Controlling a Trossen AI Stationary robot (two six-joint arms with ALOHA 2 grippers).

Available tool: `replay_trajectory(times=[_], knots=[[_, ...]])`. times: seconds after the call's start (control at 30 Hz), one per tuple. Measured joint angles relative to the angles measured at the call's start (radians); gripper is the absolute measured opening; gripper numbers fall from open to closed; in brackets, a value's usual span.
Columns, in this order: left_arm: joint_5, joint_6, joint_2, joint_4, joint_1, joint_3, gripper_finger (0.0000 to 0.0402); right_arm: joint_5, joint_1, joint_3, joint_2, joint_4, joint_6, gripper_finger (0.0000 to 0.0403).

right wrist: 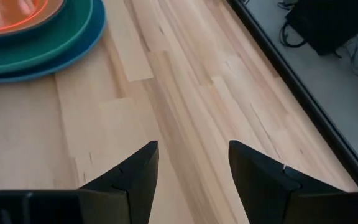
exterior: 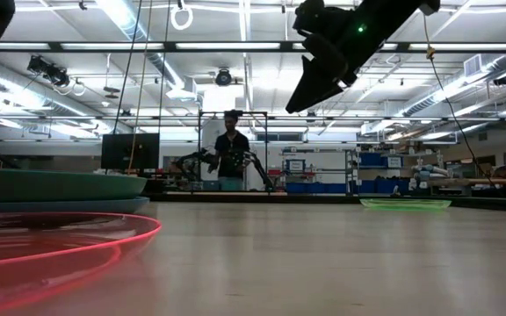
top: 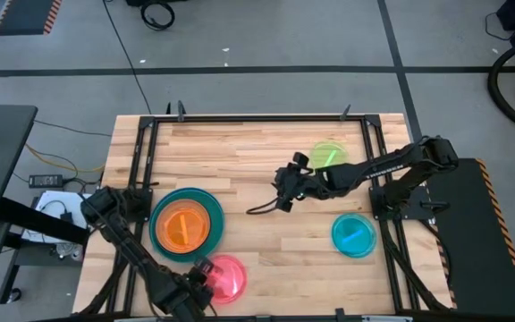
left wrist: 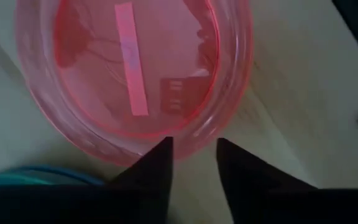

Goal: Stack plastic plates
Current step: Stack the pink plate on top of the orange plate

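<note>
A stack [top: 186, 225] of large blue, teal and orange plastic plates is built; the small translucent pink plate [top: 226, 277] lies just beside it. The left end effector [left wrist: 193, 158], narrowly parted (empty), is poised at its rim; gripping it seems next.

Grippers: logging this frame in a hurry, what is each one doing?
Left gripper: open, empty, at the pink plate.
Right gripper: open, empty, above the table.
</note>
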Motion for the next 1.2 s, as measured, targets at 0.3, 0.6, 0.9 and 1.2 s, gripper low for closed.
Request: replay_trajectory(times=[0.3, 0.6, 0.9, 1.2], knots=[[-0.025, 0.134, 0.057, 0.071, -0.005, -0.019, 0.019, 0.021, 0.034, 0.0, 0.0, -0.02, 0.051, 0.0205], [-0.055, 0.174, 0.074, 0.066, -0.018, -0.019, 0.0135, 0.047, 0.039, 0.0, 0.0, -0.016, 0.046, 0.0205], [-0.112, 0.184, 0.075, 0.065, -0.014, -0.019, 0.0037, 0.047, 0.035, 0.0, 0.0, 0.003, 0.009, 0.0205], [-0.222, 0.183, 0.075, 0.073, 0.02, -0.019, 0.0006, 0.047, 0.016, 0.0, 0.0, 0.074, -0.061, 0.0205]])
